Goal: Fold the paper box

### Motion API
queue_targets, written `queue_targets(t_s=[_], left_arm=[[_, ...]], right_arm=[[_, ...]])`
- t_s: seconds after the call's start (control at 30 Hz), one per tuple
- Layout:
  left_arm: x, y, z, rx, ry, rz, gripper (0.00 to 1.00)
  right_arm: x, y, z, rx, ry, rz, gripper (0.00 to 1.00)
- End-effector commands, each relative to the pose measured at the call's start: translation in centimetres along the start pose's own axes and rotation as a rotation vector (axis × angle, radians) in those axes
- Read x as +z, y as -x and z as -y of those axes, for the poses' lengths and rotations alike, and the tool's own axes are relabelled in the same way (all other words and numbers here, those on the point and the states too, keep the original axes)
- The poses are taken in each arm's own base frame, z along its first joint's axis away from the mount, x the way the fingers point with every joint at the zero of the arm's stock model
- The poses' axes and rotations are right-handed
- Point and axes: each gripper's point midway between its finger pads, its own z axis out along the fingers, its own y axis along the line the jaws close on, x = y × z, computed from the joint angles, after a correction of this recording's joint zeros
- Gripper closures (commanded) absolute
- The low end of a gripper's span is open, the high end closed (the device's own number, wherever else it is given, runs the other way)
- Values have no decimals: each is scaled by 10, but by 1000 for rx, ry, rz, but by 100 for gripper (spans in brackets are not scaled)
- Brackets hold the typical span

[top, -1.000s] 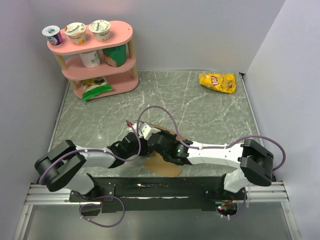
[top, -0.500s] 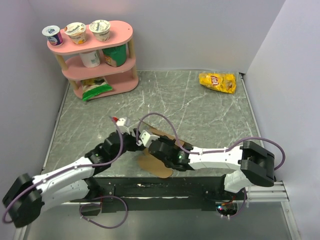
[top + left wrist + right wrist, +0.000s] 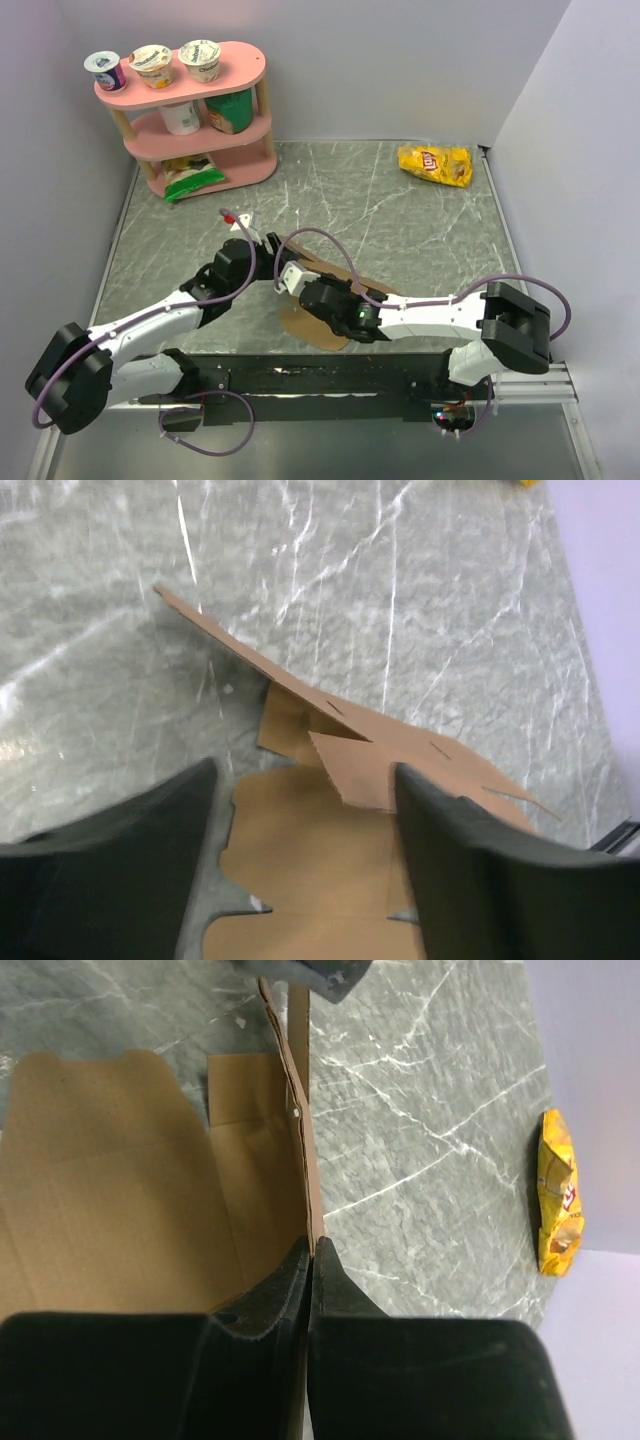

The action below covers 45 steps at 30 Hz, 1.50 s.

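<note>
Grey-green marble table (image 3: 420, 230) fills the top view. Pink three-tier shelf (image 3: 245, 165) sits at its 10 o'clock. Left arm (image 3: 150, 320) reaches in from 7 o'clock and right arm (image 3: 430, 312) from 5 o'clock; they meet near the middle of the table. The paper box (image 3: 318, 330) lies there: a brown die-cut sheet, mostly flat on the table, with one panel standing on edge. Right gripper (image 3: 308, 1248) is pinched tight on that upright panel's edge, with only the card between its fingers. Left gripper (image 3: 300, 775) gapes wide and grips nothing — a raised flap of the sheet shows between its fingers, but I cannot tell if they touch. Yellow chip bag (image 3: 436, 164) lies at 1 o'clock, well apart from the box. Yogurt cups (image 3: 152, 62) stand on the shelf's top tier.
</note>
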Motion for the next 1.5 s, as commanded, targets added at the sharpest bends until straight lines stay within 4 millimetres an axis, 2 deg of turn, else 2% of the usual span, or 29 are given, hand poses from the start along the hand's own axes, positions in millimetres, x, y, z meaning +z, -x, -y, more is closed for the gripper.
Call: queue_targets(t_s=[0.0, 0.03, 0.07, 0.1, 0.13, 0.17, 0.2, 0.27, 0.33, 0.37, 0.4, 0.47, 0.5, 0.57, 0.6, 0.67, 0.7, 0.73, 0.77, 0.8, 0.83, 0.9, 0.93, 0.97, 1.03, 1.17, 1.33, 1.47], left_arm=[[-19, 22, 7, -76, -81, 150, 15], [-24, 23, 5, -91, -87, 171, 15], [-27, 14, -9, -100, -55, 180, 15], [-37, 22, -8, -118, -71, 222, 14], [-40, 20, -11, -142, -69, 230, 12], [-42, 10, -22, -153, -52, 225, 10], [-47, 14, -20, -167, -77, 253, 10], [-46, 4, -25, -183, -83, 245, 12], [-37, -7, -28, -149, -72, 198, 20], [-32, -3, -21, -133, -74, 188, 22], [-19, -19, -27, -88, -42, 116, 23], [-6, -12, -12, -52, -85, 109, 24], [7, -25, -18, -34, -64, 66, 24], [20, -16, -6, -4, -91, 76, 25], [30, -25, -12, 16, -69, 44, 25], [43, -19, 2, 23, -112, 46, 26], [51, -28, -1, 29, -108, 19, 27], [55, -29, 5, 29, -135, 14, 28], [61, -22, 13, 23, -156, 32, 28], [69, -28, 9, 23, -142, 15, 28], [75, -23, 14, 24, -149, 26, 28], [86, -28, 13, 50, -159, 19, 30], [91, -25, 17, 56, -166, 25, 31], [98, -32, 12, 66, -148, 3, 32], [106, -33, 12, 92, -140, -6, 35], [117, -48, 4, 88, -116, -60, 45], [124, -60, 13, 114, -120, -97, 48], [137, -74, 13, 196, -51, -109, 51]], right_arm=[[-2, 12, 16, 87, 11, 13, 100], [-1, 11, 22, 98, 6, 12, 100], [0, 10, 24, 101, 9, 9, 100], [-1, 11, 27, 109, 15, 16, 100], [-1, 10, 30, 112, 17, 15, 100], [-1, 10, 32, 117, 26, 19, 100], [-3, 14, 31, 132, 56, 43, 100], [-2, 14, 36, 161, 78, 50, 100], [-4, 18, 39, 185, 118, 75, 100], [-2, 16, 42, 197, 129, 72, 100], [-1, 16, 44, 211, 138, 74, 100], [1, 13, 48, 229, 166, 72, 100], [2, 13, 50, 239, 166, 73, 100], [3, 12, 52, 242, 175, 74, 100], [4, 12, 54, 252, 173, 71, 100], [5, 11, 53, 252, 181, 67, 100], [7, 10, 53, 258, 181, 64, 100], [7, 11, 53, 259, 178, 66, 100], [8, 10, 52, 263, 180, 68, 100], [9, 10, 52, 269, 180, 68, 100], [10, 10, 52, 272, 180, 67, 100], [11, 11, 51, 280, 197, 68, 100], [12, 11, 54, 287, 197, 67, 100], [12, 11, 56, 291, 198, 68, 100], [12, 10, 59, 299, 204, 68, 100], [14, 7, 64, 316, 220, 65, 100], [18, 5, 65, 330, 245, 59, 100], [21, 4, 66, 349, 257, 58, 100]])
